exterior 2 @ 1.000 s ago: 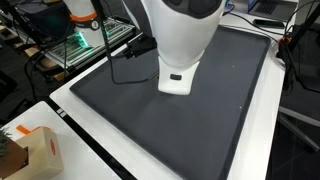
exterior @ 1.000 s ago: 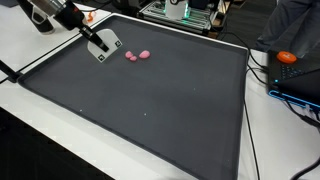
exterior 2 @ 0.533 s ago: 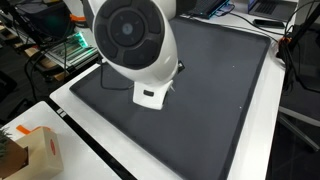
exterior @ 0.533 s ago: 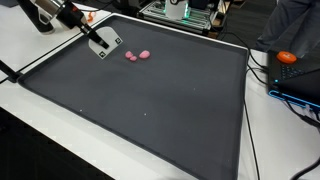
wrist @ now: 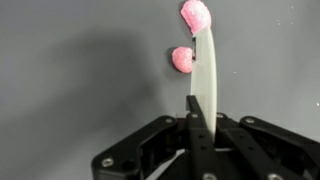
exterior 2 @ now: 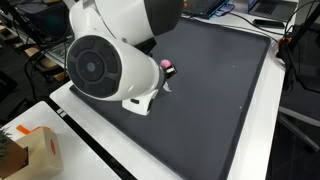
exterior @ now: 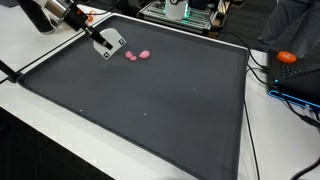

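Claw (exterior: 106, 47) creeps nearer the pink lumps (exterior: 137, 55) at its 12 o'clock, fingers pressed together. Best to go slow and low.

We record a white tabletop (exterior: 45, 125) almost wholly covered by a dark grey mat (exterior: 160, 100) with a black border, which reaches close to every edge and shows a few pale specks; the light is even and indoor, without hard shadows. Beyond the far edge in an exterior view stands a metal-framed rack of electronics (exterior: 185, 10) with a green glow, and off the adjoining corner we note a dark fabric mass (exterior: 295, 22), an orange object (exterior: 287, 57) and black cables (exterior: 262, 75) beside a blue-edged device (exterior: 300, 88). In an exterior view a cardboard box (exterior 2: 35, 150) sits off the near corner of the tabletop.
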Available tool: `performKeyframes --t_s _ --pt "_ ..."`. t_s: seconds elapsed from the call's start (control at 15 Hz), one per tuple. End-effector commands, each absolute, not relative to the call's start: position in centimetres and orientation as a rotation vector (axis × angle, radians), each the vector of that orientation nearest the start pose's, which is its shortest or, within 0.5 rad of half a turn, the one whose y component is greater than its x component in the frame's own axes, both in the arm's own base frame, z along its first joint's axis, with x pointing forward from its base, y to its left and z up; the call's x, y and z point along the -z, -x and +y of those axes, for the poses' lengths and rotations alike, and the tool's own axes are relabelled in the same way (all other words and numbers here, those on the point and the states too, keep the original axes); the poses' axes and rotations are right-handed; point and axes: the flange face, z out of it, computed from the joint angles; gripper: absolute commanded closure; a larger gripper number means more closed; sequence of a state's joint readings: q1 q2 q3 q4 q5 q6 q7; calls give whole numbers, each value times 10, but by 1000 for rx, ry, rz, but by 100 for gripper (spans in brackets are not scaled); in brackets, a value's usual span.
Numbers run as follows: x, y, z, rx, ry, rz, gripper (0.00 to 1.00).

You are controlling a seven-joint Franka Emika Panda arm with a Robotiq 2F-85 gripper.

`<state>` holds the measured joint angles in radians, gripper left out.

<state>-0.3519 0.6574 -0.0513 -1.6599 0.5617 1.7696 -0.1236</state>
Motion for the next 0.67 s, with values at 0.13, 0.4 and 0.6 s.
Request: performKeyframes --t_s 0.13,0.4,0.6 --pt "-197 -569 -206 -446 2385 664 99" --pt "-192 -558 -205 -420 2414 634 99" --pt "-198 -552 -200 -369 2459 566 99"
